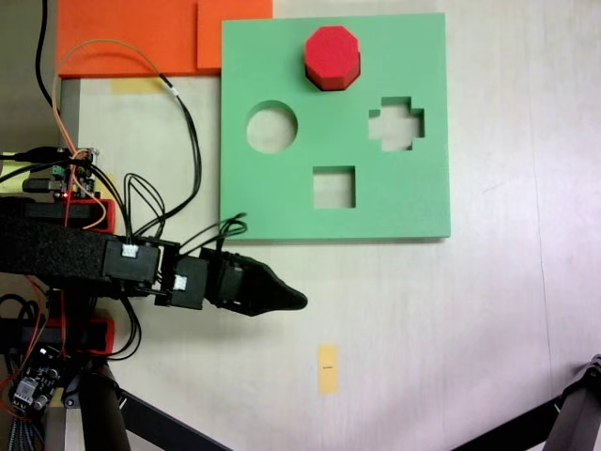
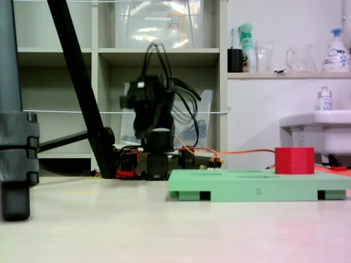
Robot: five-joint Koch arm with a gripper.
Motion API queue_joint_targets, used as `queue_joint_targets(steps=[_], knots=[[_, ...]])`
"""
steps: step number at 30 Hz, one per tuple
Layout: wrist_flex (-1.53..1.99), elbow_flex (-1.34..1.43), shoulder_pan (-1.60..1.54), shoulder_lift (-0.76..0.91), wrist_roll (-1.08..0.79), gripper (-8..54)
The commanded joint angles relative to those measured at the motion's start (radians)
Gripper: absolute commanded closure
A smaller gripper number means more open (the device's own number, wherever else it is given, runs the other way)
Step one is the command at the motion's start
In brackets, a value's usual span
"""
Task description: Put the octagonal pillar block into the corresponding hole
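The red octagonal pillar block stands upright at the far middle of the green foam board. From the side it rises above the board's top. The corresponding hole is hidden, and I cannot tell whether the block sits in a cutout or on the surface. My black gripper is raised above the table, in front of the board's near left corner and well apart from the block. Its jaws taper to one point with no gap and hold nothing. The arm reaches in from the left.
The board's round, cross-shaped and square cutouts are open. Orange foam sheets lie at the far left. Cables loop near the arm's base, and a yellow tape mark is on the table. Tripod legs stand at the near corners.
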Motion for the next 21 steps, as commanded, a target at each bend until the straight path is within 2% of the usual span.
queue_joint_targets(steps=[1,5,9,16,21], knots=[[-0.357,0.097,0.011,0.081,-0.048,10.1],[-0.595,0.417,-0.021,0.081,-0.118,10.1],[-0.606,0.578,-0.028,0.083,-0.118,10.1],[-0.321,0.591,-0.028,0.083,-0.118,10.5],[-0.319,0.591,-0.028,0.083,-0.115,10.6]])
